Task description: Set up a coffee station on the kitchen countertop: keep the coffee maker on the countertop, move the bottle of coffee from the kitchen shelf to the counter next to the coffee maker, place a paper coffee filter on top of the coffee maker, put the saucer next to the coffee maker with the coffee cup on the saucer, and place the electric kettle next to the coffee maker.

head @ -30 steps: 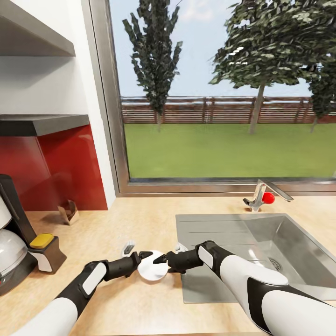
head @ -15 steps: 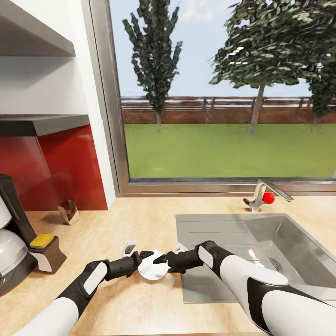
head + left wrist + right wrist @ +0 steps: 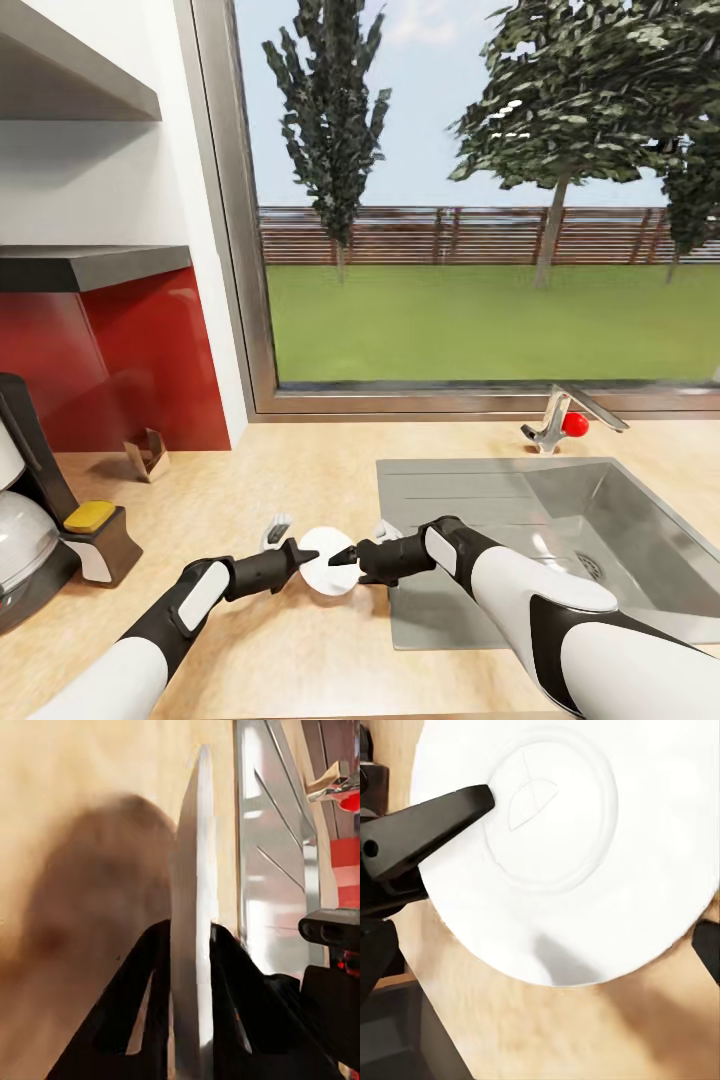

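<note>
The saucer (image 3: 324, 562), a flat white disc, hangs just above the kitchen countertop (image 3: 250, 470) between my two grippers. My left gripper (image 3: 293, 555) is shut on its rim; in the left wrist view the saucer (image 3: 196, 832) stands edge-on between the two black fingers (image 3: 150, 975). My right gripper (image 3: 343, 556) is open at the saucer's other side, facing its flat face (image 3: 562, 855). The coffee maker (image 3: 20, 500) stands at the far left, and the bottle of coffee (image 3: 92, 535) with its orange-yellow cap is beside it. The dark kitchen shelf (image 3: 90, 265) is above.
A steel sink (image 3: 560, 520) is sunk into the counter on the right, with a faucet (image 3: 555, 420) and a red knob (image 3: 575, 424) behind it. A small brown object (image 3: 148, 452) sits by the red backsplash. A wide window fills the back wall.
The saucer has turned and risen slightly in my left gripper and now looks smaller. The right gripper's fingers, which overlapped the saucer before, still overlap it.
</note>
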Robot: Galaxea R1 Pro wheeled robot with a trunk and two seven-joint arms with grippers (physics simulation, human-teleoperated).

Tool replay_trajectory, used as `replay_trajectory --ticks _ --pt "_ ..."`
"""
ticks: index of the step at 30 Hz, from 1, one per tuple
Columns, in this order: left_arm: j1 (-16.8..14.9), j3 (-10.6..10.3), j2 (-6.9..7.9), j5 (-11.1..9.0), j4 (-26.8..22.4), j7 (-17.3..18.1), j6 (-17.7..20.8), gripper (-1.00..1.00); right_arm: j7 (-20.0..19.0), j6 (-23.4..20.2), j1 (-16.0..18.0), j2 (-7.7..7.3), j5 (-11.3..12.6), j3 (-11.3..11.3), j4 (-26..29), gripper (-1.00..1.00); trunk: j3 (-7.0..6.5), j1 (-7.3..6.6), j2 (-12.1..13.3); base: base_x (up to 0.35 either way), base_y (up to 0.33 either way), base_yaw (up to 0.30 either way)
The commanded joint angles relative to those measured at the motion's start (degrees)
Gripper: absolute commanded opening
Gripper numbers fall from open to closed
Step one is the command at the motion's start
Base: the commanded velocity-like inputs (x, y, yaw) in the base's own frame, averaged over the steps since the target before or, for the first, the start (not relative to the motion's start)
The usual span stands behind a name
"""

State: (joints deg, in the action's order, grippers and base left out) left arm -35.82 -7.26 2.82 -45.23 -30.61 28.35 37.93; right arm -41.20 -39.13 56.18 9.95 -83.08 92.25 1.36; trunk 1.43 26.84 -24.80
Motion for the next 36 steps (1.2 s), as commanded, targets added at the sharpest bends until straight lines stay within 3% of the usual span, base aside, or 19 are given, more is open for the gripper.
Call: replay_trajectory --ticks 1,19,23,28,30,36 --pt "-0.04 -0.38 0.10 0.61 0.03 0.11 -0.17 -1.00 -0.29 -0.43 0.07 0.05 -0.33 0.73 0.13 1.00 0.14 0.04 -0.13 0.000 0.000 0.000" --pt "-0.24 -0.18 0.69 0.36 -0.01 0.38 -0.07 -1.00 -0.29 -0.43 0.07 0.05 -0.33 0.74 0.13 1.00 0.14 0.04 -0.13 0.000 0.000 0.000" --pt "-1.31 0.31 5.34 -0.09 -0.85 0.74 2.36 -1.00 -0.29 -0.29 0.07 0.05 -0.15 1.20 0.37 1.00 0.14 0.04 -0.13 0.000 0.000 0.000" --pt "-3.11 0.79 8.54 -1.47 -3.29 0.97 3.85 -1.00 -0.29 -0.26 0.14 0.05 -0.03 1.37 0.62 1.00 0.14 0.04 -0.13 0.000 0.000 0.000" --pt "-4.22 0.87 9.58 -1.86 -3.90 1.01 5.43 -1.00 -0.29 -0.25 0.15 0.05 0.00 1.41 0.64 1.00 0.14 0.04 -0.13 0.000 0.000 0.000" --pt "-6.43 1.00 10.91 -3.18 -5.27 1.09 8.81 -1.00 -0.30 -0.18 0.56 0.05 0.04 1.44 0.72 1.00 0.14 0.04 -0.13 0.000 0.000 0.000"
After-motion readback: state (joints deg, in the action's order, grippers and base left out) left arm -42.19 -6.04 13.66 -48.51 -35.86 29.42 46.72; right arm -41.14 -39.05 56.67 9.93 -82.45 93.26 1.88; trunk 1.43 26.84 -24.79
